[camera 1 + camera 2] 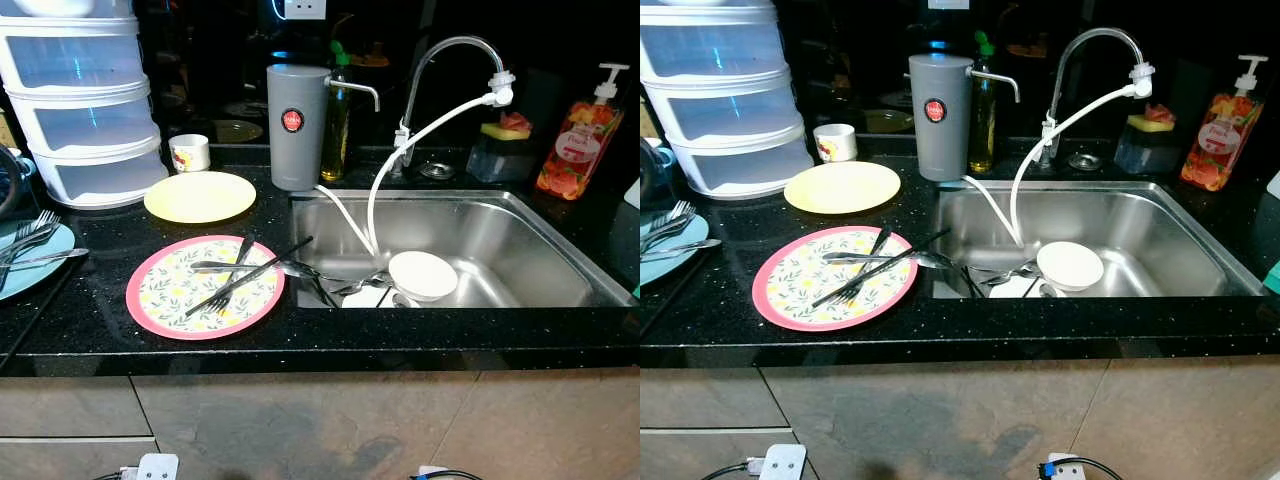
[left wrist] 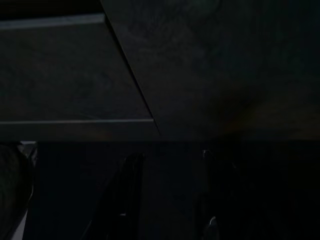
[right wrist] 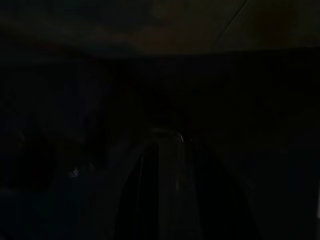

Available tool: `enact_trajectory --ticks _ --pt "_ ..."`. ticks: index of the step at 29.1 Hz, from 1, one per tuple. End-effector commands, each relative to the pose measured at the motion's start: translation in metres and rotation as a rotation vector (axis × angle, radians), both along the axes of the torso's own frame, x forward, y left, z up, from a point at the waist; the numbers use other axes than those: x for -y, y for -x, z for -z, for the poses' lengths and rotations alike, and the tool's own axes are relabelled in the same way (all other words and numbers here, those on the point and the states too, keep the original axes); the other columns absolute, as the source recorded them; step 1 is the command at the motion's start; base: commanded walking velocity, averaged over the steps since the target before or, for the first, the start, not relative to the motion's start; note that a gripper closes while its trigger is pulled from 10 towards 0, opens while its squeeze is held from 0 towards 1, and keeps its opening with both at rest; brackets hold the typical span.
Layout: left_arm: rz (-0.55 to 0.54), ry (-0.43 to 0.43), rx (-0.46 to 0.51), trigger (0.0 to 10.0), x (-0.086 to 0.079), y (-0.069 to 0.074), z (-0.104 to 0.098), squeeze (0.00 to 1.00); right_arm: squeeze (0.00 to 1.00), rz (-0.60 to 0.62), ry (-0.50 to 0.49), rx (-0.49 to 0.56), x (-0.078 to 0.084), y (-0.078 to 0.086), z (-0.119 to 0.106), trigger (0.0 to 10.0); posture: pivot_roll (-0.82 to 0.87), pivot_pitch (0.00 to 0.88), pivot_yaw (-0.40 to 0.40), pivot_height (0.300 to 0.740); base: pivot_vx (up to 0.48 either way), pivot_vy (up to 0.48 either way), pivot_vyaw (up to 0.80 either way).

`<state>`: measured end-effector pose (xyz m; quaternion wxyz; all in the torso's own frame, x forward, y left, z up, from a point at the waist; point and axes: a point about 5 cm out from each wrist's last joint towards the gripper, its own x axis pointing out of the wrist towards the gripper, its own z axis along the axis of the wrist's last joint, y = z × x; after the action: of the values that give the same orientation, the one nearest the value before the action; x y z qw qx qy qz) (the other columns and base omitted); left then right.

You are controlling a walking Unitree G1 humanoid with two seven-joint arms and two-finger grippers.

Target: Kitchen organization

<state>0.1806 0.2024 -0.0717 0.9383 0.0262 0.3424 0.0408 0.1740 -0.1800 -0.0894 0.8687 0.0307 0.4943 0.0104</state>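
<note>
Black left gripper [image 2: 167, 200] — hanging idle, fingers parted.

The left wrist view is very dark. Two black fingers [image 2: 131, 172] of the left gripper [image 2: 167, 195] can just be made out as upright shapes with a clear gap between them. Beyond them lies a dim grey-brown cabinet front [image 2: 210, 65], crossed by a slanting seam [image 2: 131, 75] that divides a large plain panel from a drawer face [image 2: 65, 75]. The drawer face is bounded by two pale lines, one along each long edge. Below the panels the picture falls into deep shade. At one corner a blurred pale-edged shape [image 2: 15, 195] shows, too dim to identify.
</note>
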Motion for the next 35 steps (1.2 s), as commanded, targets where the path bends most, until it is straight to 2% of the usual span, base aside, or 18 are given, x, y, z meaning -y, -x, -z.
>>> enact_trajectory --ticks 1,13,17,18,20,23,25,28,30,35 --pt "0.009 -0.017 -0.012 10.0 -0.002 0.001 0.001 0.00 0.00 -0.012 0.018 -0.034 0.001 0.006 0.003 10.0 0.05 0.001 -0.031 0.740 0.000 0.000 0.00" --pt "0.058 -0.004 -0.026 10.0 0.003 0.004 0.003 0.00 0.00 0.018 0.040 -0.009 0.006 0.003 0.001 10.0 0.05 0.019 -0.029 0.740 0.000 0.000 0.00" --pt "0.042 -0.008 -0.008 10.0 0.002 0.005 0.002 0.00 0.00 0.022 0.021 0.025 0.004 -0.001 -0.001 10.0 0.06 0.004 -0.037 0.740 0.000 0.000 0.00" --pt "0.022 -0.025 -0.028 10.0 -0.002 0.011 0.004 0.00 0.00 0.011 0.040 0.033 0.004 0.000 -0.001 10.0 0.06 0.034 -0.029 0.740 0.000 0.000 0.00" --pt "0.048 -0.019 -0.035 10.0 -0.002 0.014 0.006 0.00 0.00 0.002 0.016 0.036 0.003 -0.002 -0.002 10.0 0.06 0.030 -0.039 0.740 0.000 0.000 0.00" --pt "0.037 -0.021 -0.020 10.0 -0.003 0.012 0.004 0.00 0.00 -0.003 0.040 0.045 0.003 -0.005 -0.003 10.0 0.06 0.036 -0.038 0.740 0.000 0.000 0.00" --pt "0.027 -0.023 -0.017 10.0 -0.005 0.013 0.004 0.00 0.00 -0.010 0.026 0.050 0.002 -0.005 -0.003 10.0 0.06 0.006 -0.032 0.740 0.000 0.000 0.00" --pt "0.042 -0.041 -0.053 10.0 -0.007 0.016 0.006 0.00 0.00 -0.014 0.037 0.040 0.003 -0.003 -0.002 10.0 0.06 0.020 -0.009 0.740 0.000 0.000 0.00" --pt "0.074 -0.039 -0.057 10.0 -0.007 0.016 0.006 0.00 0.00 -0.003 0.019 0.032 0.002 -0.001 -0.001 10.0 0.07 0.006 -0.015 0.740 0.000 0.000 0.00" --pt "0.030 -0.039 -0.026 10.0 -0.008 0.008 0.002 0.00 0.00 -0.012 0.023 0.022 0.002 0.004 0.001 10.0 0.08 0.011 -0.014 0.740 0.000 0.000 0.00"
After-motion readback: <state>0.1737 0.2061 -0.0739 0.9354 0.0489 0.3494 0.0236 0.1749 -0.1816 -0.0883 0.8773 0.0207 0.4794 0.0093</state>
